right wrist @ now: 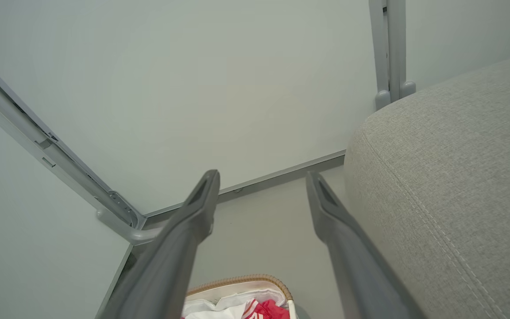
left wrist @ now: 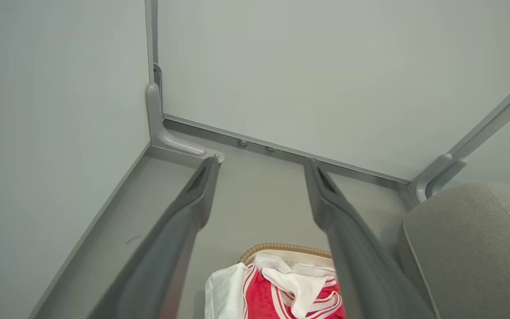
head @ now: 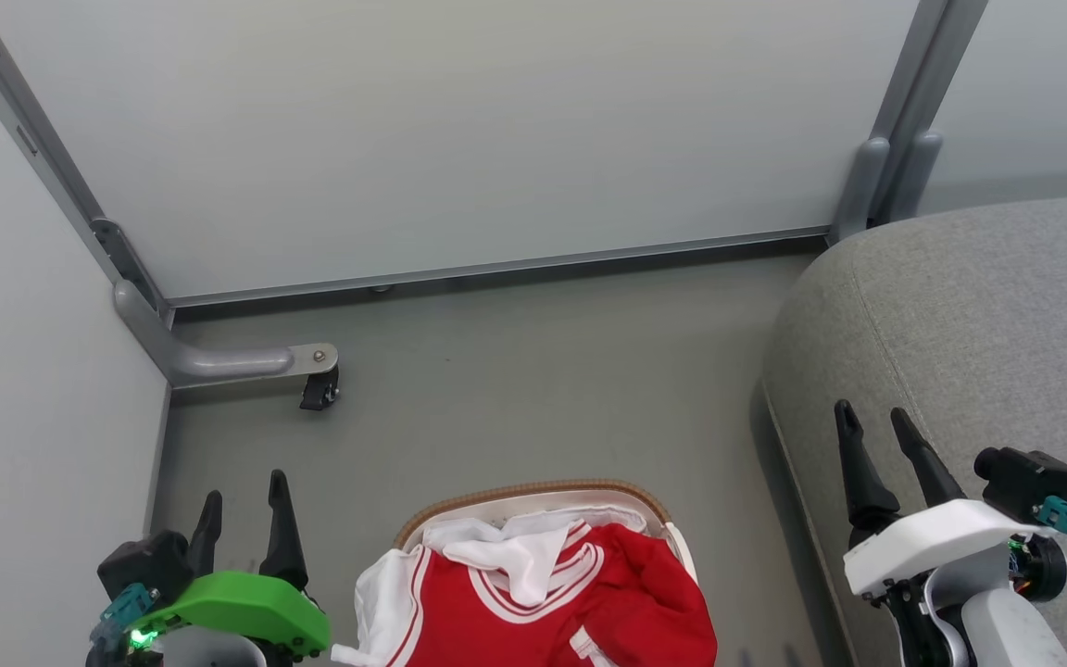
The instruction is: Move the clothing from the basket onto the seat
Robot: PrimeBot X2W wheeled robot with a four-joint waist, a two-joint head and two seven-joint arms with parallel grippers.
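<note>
**Nearest the robot.** The left end effector [head: 244, 486], on a green mount at the lower left of the head view, has its two dark fingers spread wide with nothing between them. It hangs above bare floor [head: 543, 371]. The right end effector [head: 870, 409], on a white mount at the lower right, is likewise spread and empty. In the head view its fingers show against the near part of the seat [head: 978, 315].

**Between them.** The basket [head: 533, 488] stands on the floor, and its brown woven rim shows along the far side. The clothing [head: 580, 602] is heaped inside it. It is red fabric with white striped trim, with a white piece lying across the top. A white part hangs over the basket's left rim. Neither end effector touches the clothing or the basket.

**Middle distance.** The grey upholstered seat, with a rounded corner and a stitched seam, lies to the right of the basket. A strip of floor separates them.

**Farthest.** Pale wall panels [head: 450, 139] in grey metal framing meet at a corner. At the left, a frame foot [head: 237, 359] with a black castor [head: 319, 391] rests on the floor.
</note>
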